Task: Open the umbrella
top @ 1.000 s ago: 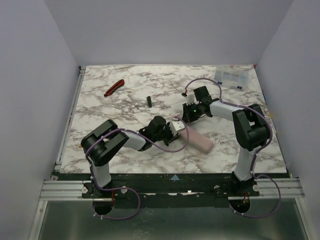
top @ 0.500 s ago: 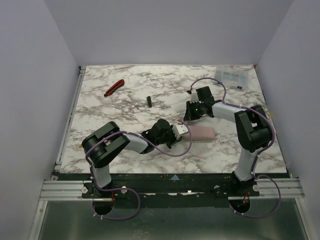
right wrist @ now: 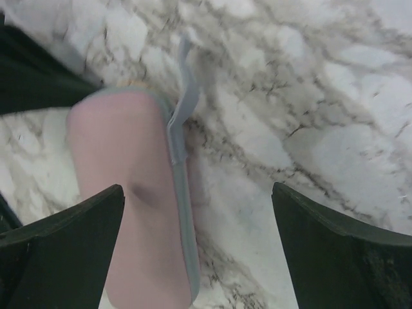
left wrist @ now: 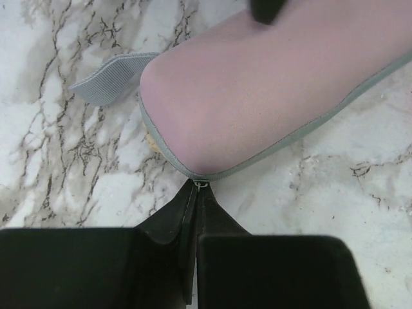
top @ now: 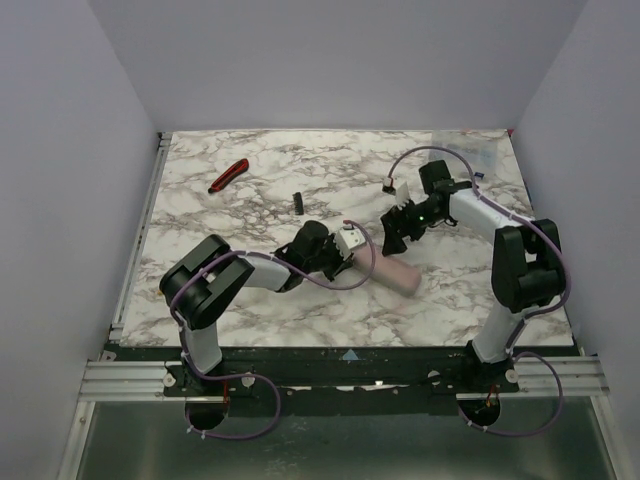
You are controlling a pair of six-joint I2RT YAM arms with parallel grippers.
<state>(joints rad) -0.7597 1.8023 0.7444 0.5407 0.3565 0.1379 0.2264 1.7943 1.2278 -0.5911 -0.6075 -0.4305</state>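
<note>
The umbrella lies folded on the marble table, in peach-pink fabric with grey trim. In the left wrist view the umbrella fills the upper half, with a grey strap at its end. My left gripper is shut, its tips pinching a small metal ring on the grey trim. In the top view the left gripper sits at the umbrella's left end. My right gripper hovers open above the umbrella, holding nothing, just behind its middle as seen from above.
A red-and-black hand tool lies at the back left. A small black piece rests near the table's middle. A clear plastic packet sits in the back right corner. Grey walls close in three sides.
The right gripper has opened wide, let go of the umbrella and drawn back to the right. The umbrella has swung round on the table while the left gripper stayed shut on it.
</note>
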